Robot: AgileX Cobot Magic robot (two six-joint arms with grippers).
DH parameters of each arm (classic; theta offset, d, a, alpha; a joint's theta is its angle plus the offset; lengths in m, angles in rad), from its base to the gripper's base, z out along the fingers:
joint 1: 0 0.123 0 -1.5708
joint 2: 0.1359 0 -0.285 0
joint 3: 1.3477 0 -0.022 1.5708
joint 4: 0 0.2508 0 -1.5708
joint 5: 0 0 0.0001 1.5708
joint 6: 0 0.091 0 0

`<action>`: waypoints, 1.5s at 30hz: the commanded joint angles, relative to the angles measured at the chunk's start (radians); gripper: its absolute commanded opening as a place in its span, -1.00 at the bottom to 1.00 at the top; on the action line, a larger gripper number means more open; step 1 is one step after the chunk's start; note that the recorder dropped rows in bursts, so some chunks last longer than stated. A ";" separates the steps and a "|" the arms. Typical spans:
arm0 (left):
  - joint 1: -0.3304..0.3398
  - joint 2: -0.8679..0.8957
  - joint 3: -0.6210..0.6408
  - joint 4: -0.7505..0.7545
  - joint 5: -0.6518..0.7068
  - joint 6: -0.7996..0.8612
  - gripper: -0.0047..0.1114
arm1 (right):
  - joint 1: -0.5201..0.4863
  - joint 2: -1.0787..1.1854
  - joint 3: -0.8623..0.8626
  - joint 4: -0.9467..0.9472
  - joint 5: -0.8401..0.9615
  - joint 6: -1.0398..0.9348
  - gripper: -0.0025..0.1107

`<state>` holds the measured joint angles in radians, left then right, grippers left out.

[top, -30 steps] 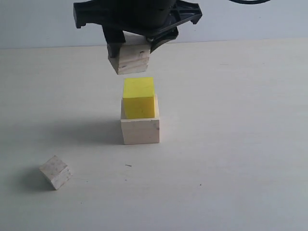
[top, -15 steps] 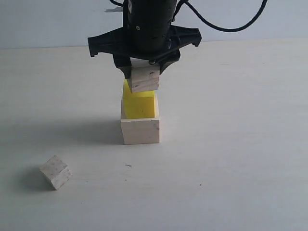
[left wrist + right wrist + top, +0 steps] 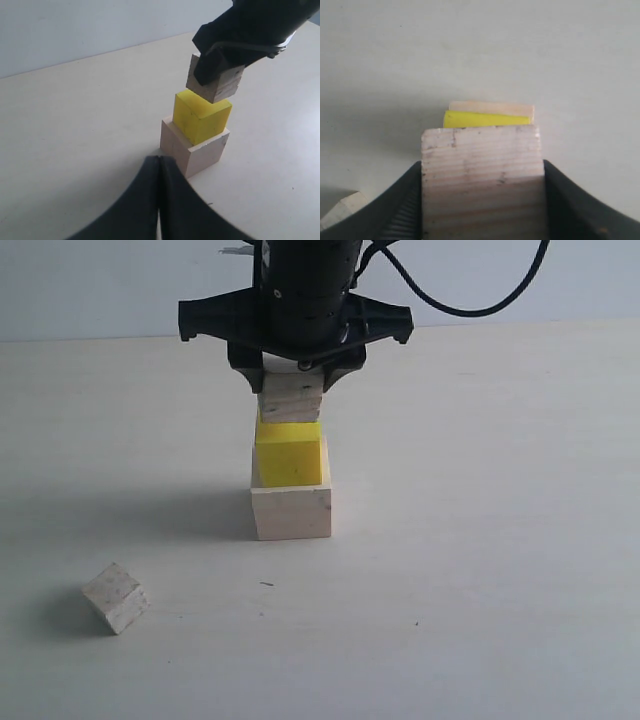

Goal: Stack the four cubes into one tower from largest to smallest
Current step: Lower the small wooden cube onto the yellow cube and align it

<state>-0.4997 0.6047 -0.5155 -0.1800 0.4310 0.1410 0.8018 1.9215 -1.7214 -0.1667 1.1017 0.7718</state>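
Far left on the pale matte table (image 3: 480, 540), one small whitish-grey cube (image 3: 116, 597) lies alone, turned corner-on. Centre: one large smooth pale wood cube (image 3: 291, 512) carries one bright yellow cube (image 3: 289, 455). My right claw (image 3: 291, 380) clamps one layered-grain raw wood cube (image 3: 291, 400), jaws wide across its flanks, directly over the yellow one; contact cannot be confirmed. My left claw (image 3: 159, 172) is fully closed, empty. Total: four cubes.

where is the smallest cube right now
In the exterior view the smallest cube sits alone on the table at the lower left, apart from the large pale base cube, left of it and nearer the camera.
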 commanded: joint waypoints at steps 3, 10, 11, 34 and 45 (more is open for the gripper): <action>0.001 -0.003 0.003 -0.012 -0.010 -0.002 -0.92 | 0.000 -0.001 -0.011 -0.010 -0.009 0.039 -0.96; 0.001 -0.003 0.003 -0.014 -0.010 -0.002 -0.92 | 0.000 -0.001 -0.011 -0.055 -0.006 0.039 -0.96; 0.001 -0.003 0.003 -0.014 -0.010 -0.002 -0.92 | 0.000 0.001 -0.011 -0.055 -0.006 0.039 -0.96; 0.001 -0.003 0.003 -0.014 -0.012 -0.002 -0.92 | 0.024 0.037 -0.011 -0.081 -0.021 0.041 -0.96; 0.001 -0.003 0.003 -0.016 -0.012 -0.002 -0.92 | 0.024 0.038 -0.011 -0.087 0.006 0.066 -0.96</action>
<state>-0.4997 0.6047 -0.5155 -0.1823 0.4290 0.1410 0.8239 1.9575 -1.7218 -0.2346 1.1017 0.8324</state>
